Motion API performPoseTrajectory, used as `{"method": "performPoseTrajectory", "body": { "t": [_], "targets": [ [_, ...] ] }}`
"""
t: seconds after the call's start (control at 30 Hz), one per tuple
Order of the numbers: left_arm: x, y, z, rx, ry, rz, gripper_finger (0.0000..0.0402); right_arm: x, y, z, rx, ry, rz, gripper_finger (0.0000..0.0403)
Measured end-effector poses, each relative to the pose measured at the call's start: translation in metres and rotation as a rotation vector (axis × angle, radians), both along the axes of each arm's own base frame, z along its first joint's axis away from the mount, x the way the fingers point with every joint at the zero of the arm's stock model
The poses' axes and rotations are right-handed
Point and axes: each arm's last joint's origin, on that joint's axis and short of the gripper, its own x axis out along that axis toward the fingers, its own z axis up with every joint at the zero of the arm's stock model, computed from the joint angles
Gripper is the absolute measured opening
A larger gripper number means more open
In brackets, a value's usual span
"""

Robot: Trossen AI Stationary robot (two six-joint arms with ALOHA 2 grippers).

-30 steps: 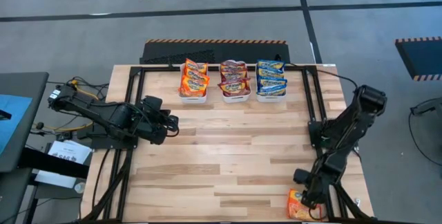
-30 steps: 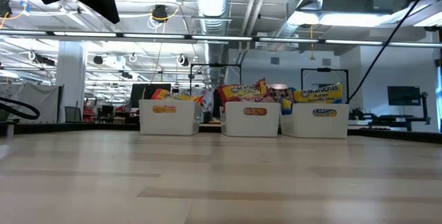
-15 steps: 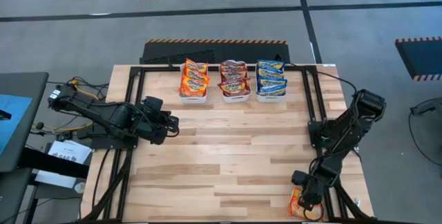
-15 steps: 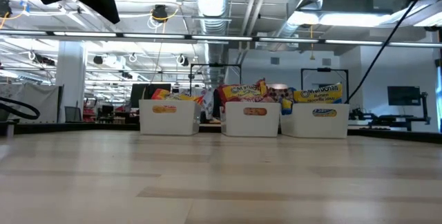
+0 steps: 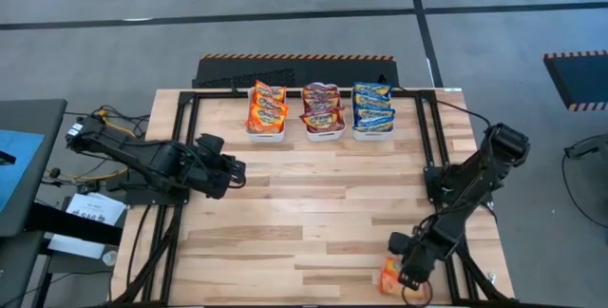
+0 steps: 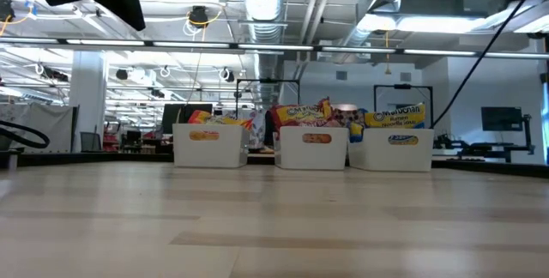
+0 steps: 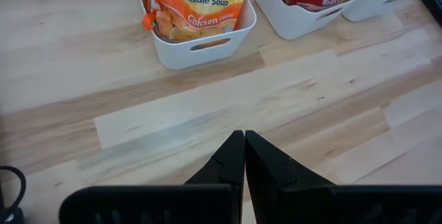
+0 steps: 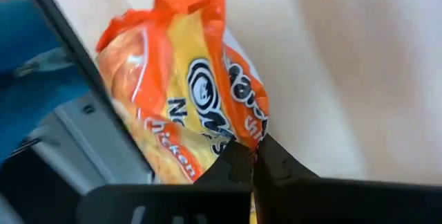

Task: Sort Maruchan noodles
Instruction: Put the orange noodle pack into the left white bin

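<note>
We see three white plastic bins in a row at twelve o'clock on the table: the left bin (image 5: 265, 125) holds orange packets (image 5: 268, 106), the middle bin (image 5: 322, 128) maroon packets (image 5: 321, 106), the right bin (image 5: 373, 126) blue packets (image 5: 373, 104). The pale wooden plank table (image 5: 304, 213) stands on grey floor; in the low view a workshop hall with ceiling ducts lies beyond. At five o'clock, at the table's near edge, our right gripper (image 5: 407, 275) has its fingers pinched together on a crinkly orange chicken-flavour packet (image 8: 181, 106). Our left gripper (image 7: 244, 140) waits at nine o'clock, fingers pressed together, holding nothing.
</note>
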Motion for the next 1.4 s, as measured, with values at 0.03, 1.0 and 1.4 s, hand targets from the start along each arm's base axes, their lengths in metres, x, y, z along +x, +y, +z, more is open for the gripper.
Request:
{"method": "performPoseTrajectory", "body": {
  "t": [0.03, 1.0, 1.4],
  "targets": [
    [-0.001, 0.000, 0.001, -0.002, -0.004, 0.000, 0.0000, 0.005, -0.002, 0.005, -0.028, -0.007, 0.006, 0.0006],
    [-0.025, 0.016, 0.022, 0.175, 0.076, -0.246, 0.0003, 0.164, -0.184, 0.124, -0.227, -0.605, 0.031, 0.0005],
    [-0.035, 0.045, 0.015, 0.118, 0.321, -0.292, 0.0113, 0.182, -0.224, 0.155, -0.228, -0.851, -0.041, 0.0005]
  ]
}}
